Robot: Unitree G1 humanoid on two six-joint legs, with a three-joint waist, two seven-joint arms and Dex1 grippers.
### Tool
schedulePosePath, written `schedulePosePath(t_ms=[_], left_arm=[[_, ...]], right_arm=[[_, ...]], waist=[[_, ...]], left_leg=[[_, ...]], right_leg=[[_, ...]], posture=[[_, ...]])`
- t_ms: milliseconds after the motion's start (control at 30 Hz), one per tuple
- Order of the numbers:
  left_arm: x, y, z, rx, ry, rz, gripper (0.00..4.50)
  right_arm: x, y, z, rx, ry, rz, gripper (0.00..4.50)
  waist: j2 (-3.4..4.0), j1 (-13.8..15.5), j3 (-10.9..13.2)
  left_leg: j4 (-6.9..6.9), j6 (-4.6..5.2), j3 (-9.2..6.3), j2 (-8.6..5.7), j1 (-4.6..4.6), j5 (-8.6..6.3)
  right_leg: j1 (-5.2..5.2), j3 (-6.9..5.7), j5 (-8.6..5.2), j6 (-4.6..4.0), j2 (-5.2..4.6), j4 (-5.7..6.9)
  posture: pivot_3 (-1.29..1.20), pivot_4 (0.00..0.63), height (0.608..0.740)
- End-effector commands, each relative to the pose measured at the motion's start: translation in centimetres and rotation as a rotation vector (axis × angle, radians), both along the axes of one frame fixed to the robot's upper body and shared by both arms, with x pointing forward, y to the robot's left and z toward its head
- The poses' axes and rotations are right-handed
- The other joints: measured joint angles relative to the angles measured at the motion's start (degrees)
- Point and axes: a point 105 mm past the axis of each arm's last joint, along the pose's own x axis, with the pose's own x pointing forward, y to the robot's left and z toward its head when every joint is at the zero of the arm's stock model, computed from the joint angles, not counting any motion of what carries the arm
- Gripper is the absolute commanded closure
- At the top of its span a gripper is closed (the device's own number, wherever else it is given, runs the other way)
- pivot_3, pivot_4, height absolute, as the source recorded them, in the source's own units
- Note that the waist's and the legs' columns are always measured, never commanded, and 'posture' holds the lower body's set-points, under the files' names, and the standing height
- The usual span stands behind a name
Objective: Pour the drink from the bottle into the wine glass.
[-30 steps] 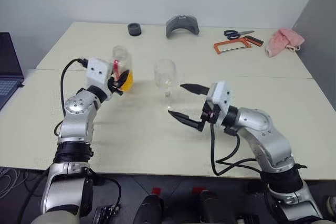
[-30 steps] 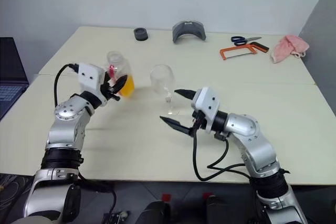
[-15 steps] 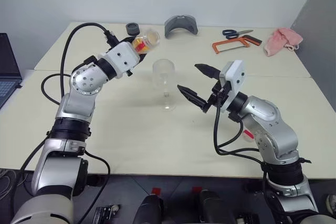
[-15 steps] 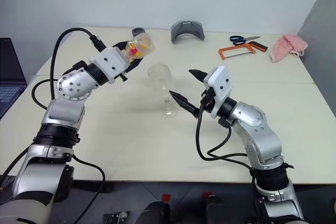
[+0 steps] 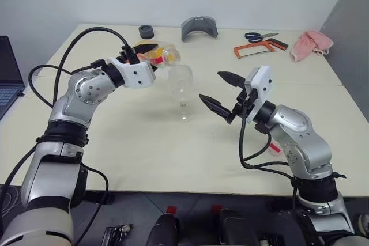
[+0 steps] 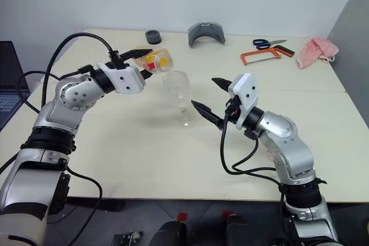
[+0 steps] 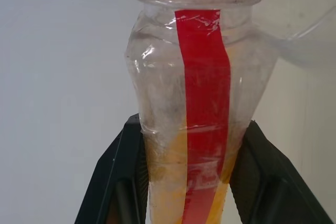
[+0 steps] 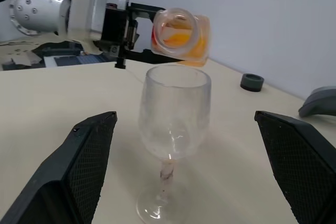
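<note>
Orange drink [image 8: 181, 39] lies pooled along the lower side of the bottle [image 5: 159, 56], which the left gripper [image 5: 145, 53] clamps by its body, black fingers [image 7: 118, 182] pressed to either flank beside the red label strip. Bottle lies about level, its open mouth facing the right gripper [image 5: 218, 91] and hanging just above the rim of the wine glass [image 5: 181, 90]; no cap visible on the neck. Glass stands upright on the table [image 5: 144, 154], apparently empty, no stream visible leaving the mouth yet. Right gripper hovers just beside the glass at bowl height, jaws spread wide, touching nothing. Judgement: the pour is at its onset. To do it well, the mouth should sit over the middle of the bowl rather than at the near rim, since the liquid will arc forward as it leaves. Tilt should increase slowly by rolling the wrist, keeping the neck close above the rim without knocking it; the tall stemmed glass looks easy to tip. Right gripper could steady the stem. Squeezing harder risks buckling the thin plastic and causing a spurt.
</note>
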Motion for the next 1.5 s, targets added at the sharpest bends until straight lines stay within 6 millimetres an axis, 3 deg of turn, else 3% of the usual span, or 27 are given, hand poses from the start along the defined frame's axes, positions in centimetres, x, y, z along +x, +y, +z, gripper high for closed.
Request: schedulePosePath(t_ms=[33,367,1500], left_arm=[[-0.3,0.0,2.3,0.031,-0.105,-0.01,2.83],[0.2,0.5,3.2,0.093,-0.179,0.025,2.83],[1.0,0.6,4.8,0.198,-0.329,0.062,2.83]], right_arm=[[-0.5,-0.5,0.6,0.007,-0.02,0.042,0.0],[-1.0,-0.7,-0.3,-0.068,-0.022,0.09,0.0],[-1.0,-0.5,-1.2,-0.08,-0.03,0.062,0.0]], waist=[[0.0,0.0,0.0],[0.0,0.0,0.0],[-0.01,0.0,0.0]], left_leg=[[0.0,0.0,0.0,0.01,0.0,0.0],[0.01,0.0,0.02,-0.01,-0.01,0.0],[0.03,-0.01,0.05,-0.02,-0.02,0.01]], right_leg=[[0.0,-0.01,0.0,0.0,0.01,0.0],[0.0,0.0,0.0,0.0,0.0,0.01],[-0.04,0.0,0.0,0.0,-0.01,0.05]], posture=[[0.0,0.15,0.74],[0.0,0.15,0.74],[0.0,0.15,0.74]])
